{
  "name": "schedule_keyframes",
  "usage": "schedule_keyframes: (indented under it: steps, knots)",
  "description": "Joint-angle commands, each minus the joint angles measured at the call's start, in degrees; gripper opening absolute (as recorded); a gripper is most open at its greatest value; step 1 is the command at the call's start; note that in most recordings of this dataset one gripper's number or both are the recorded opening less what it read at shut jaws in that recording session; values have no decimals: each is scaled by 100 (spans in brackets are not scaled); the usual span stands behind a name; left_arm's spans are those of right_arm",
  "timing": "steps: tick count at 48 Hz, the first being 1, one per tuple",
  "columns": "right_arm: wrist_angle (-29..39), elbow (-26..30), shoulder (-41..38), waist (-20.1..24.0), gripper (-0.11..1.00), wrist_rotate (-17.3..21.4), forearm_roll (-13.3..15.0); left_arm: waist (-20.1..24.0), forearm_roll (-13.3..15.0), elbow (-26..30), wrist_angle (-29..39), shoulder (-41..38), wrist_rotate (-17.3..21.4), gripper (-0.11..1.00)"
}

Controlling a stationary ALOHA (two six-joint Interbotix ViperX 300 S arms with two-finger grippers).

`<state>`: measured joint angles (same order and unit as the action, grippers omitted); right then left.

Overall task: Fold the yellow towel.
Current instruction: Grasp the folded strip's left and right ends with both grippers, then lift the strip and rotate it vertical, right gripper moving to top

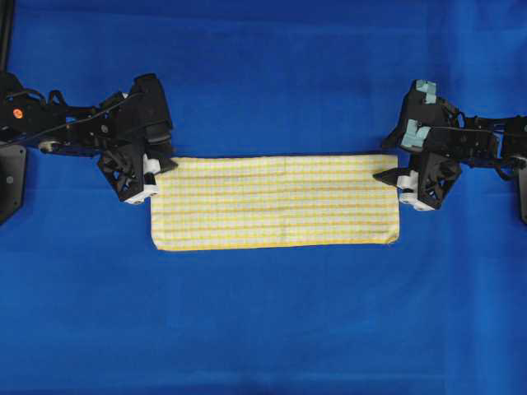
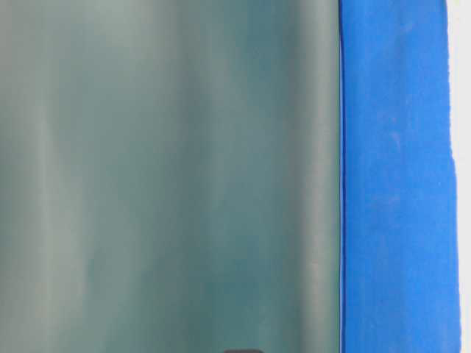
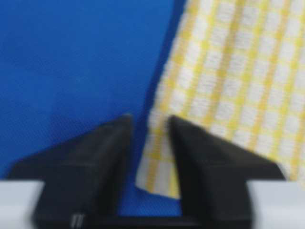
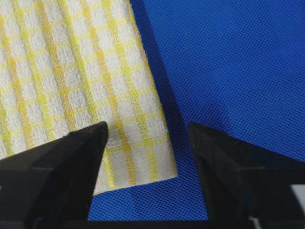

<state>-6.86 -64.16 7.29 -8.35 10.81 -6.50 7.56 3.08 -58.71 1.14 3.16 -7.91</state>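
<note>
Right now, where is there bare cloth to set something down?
Bare blue cloth runs wide below the towel and above it between the arms. Crowded: the towel's two ends, where the left gripper and right gripper sit.

Yellow towel blurred, cut off
</note>
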Motion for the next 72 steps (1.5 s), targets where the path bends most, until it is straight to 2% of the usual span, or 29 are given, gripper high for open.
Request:
schedule_keyframes:
  steps: [1, 5, 10, 14, 25, 36, 49, 57, 72]
  knots:
    - [-44, 105, -9, -9, 63, -9, 62, -26, -9, 123, 114, -18, -9, 14]
    - [-44, 123, -53, -9, 49, -18, 123, -18, -18, 158, 123, -44, 9, 1]
    - [-44, 123, -62, -9, 18, -18, 202, 53, -53, 185, 176, -26, 26, 2]
    - [-44, 123, -53, -9, 2, -26, 237, 176, -53, 202, 308, -9, 79, 2]
    - [-26, 123, 26, -9, 2, -26, 264, 316, -53, 343, 633, 123, 114, 2]
    - [88, 123, 694, -79, 2, -26, 264, 290, -53, 492, 984, 747, 97, 2]
    - [879, 220, 1916, -272, 2, -26, 290, -26, -35, 642, 1046, 1617, 79, 2]
    - [1248, 343, 2496, -290, 2, -18, 510, -220, -35, 694, 1046, 2065, 79, 2]
    - [1389, 422, 2646, -369, 2, -9, 677, -483, -9, 659, 923, 2716, 44, 2]
